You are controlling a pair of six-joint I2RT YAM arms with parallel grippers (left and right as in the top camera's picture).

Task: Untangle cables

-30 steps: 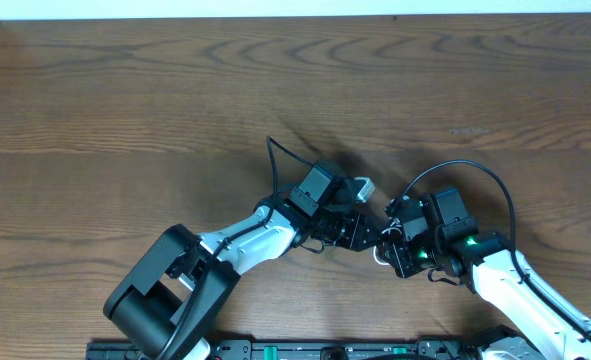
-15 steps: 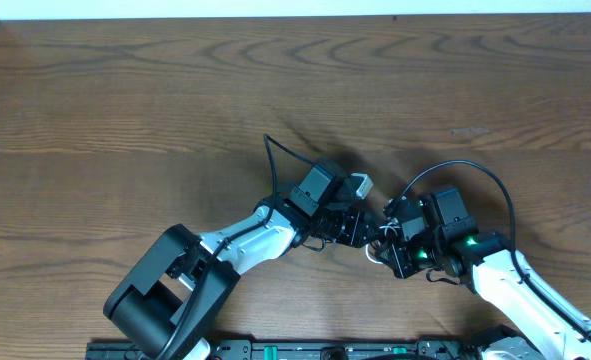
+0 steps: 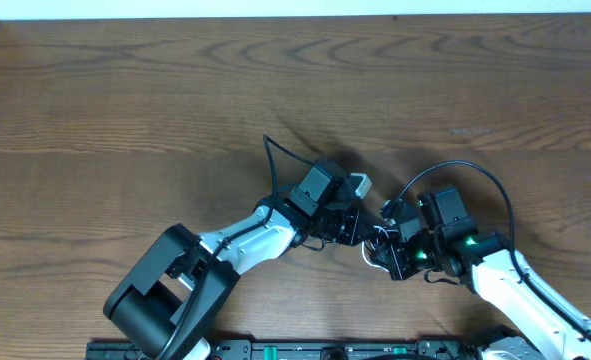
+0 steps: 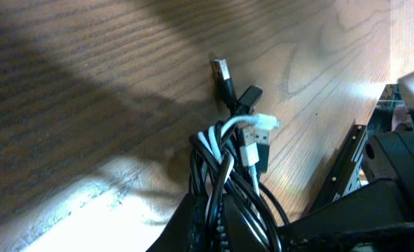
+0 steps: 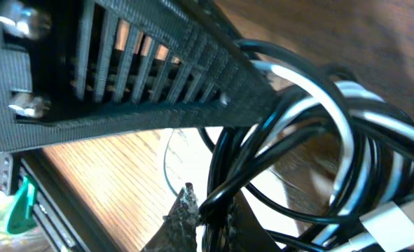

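cables (image 4: 222, 155) | open table (image 3: 175, 100) behind | left jaws, right jaws both clamped on them

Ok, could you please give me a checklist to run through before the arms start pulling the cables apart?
1. Left gripper shut on the cables: ok.
2. Right gripper shut on the bundle: ok; its tip pinches a black strand.
3. White and black cords separated: not ok, wound together in one coil.
4. Plug ends free of the loops: ok for the white plug and the black plug; the other ends cannot tell.
5. Each gripper holding a different cord: cannot tell.
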